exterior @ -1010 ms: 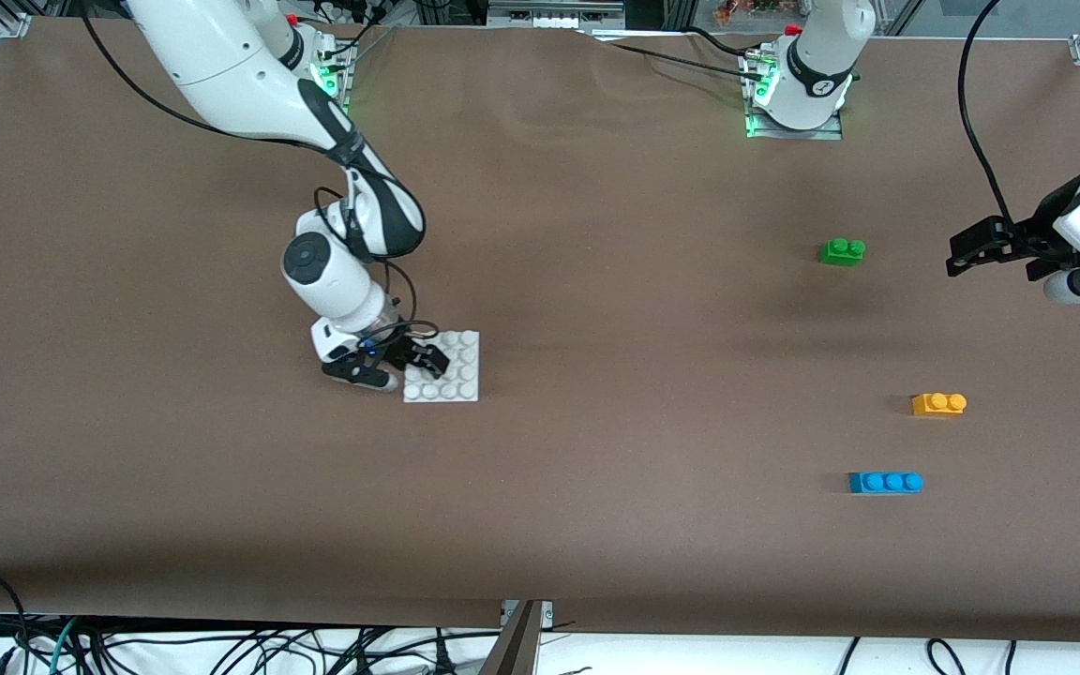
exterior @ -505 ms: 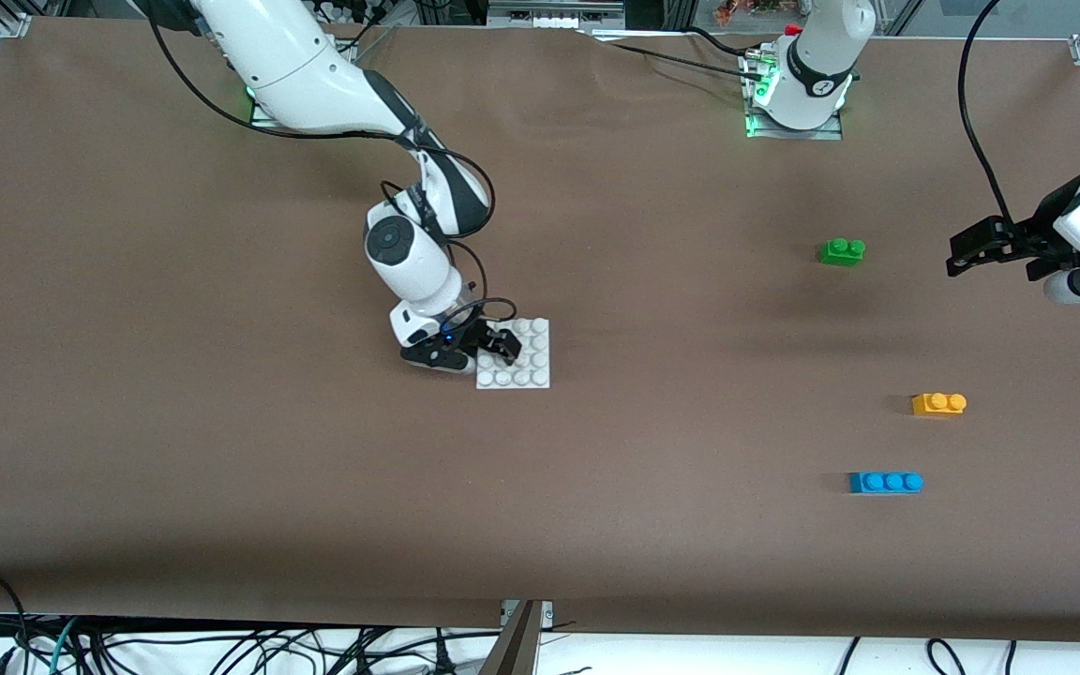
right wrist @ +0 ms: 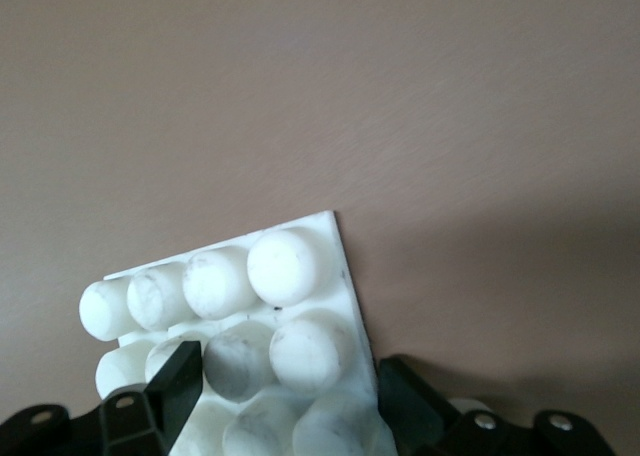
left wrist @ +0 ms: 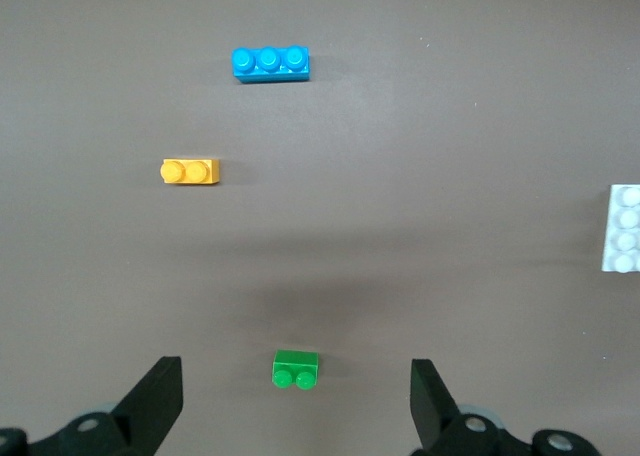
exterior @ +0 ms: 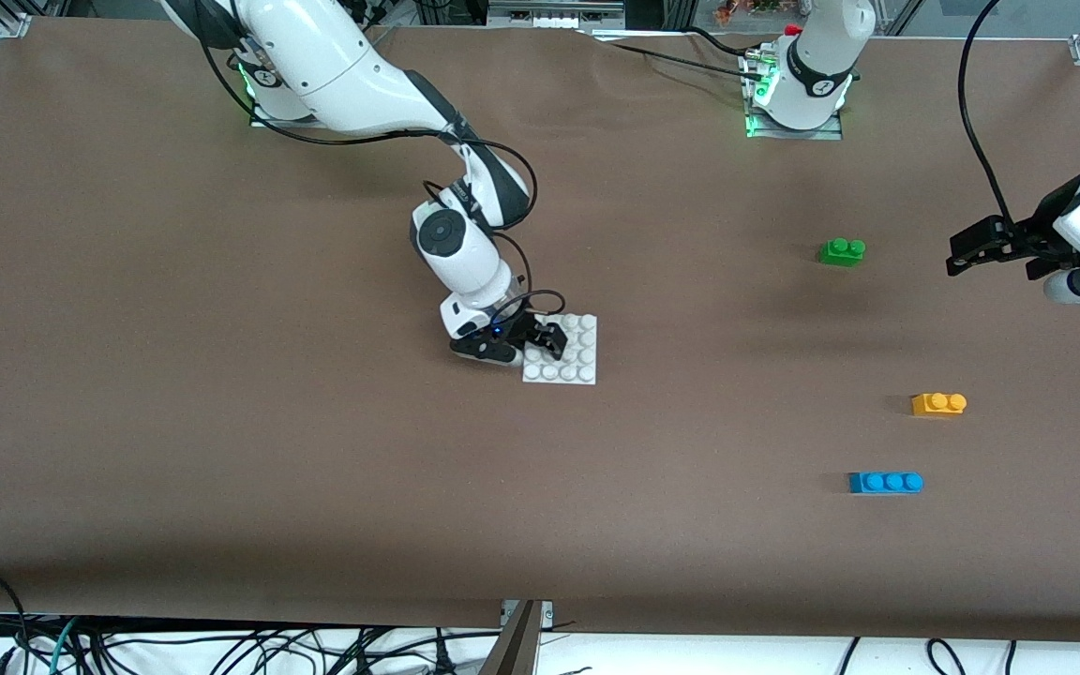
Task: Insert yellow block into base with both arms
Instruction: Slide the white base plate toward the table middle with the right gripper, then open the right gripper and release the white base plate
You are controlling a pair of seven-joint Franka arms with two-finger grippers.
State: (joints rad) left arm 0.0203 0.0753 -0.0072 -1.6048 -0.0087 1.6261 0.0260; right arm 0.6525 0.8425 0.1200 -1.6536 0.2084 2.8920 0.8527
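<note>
The base (exterior: 563, 352) has travelled along the bench toward the left arm's end, carried by the right gripper (exterior: 526, 345), whose fingers are clamped on the plate's edge. It now sits near the bench's middle, which should bring it within the other arm's reach. The yellow block (exterior: 939, 404) lies untouched toward the left arm's end. The left gripper (exterior: 971, 253) waits above the bench there, fingers apart.

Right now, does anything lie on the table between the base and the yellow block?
No. In the front view only bare brown table separates the base, held by the right claw, from the yellow block.
</note>
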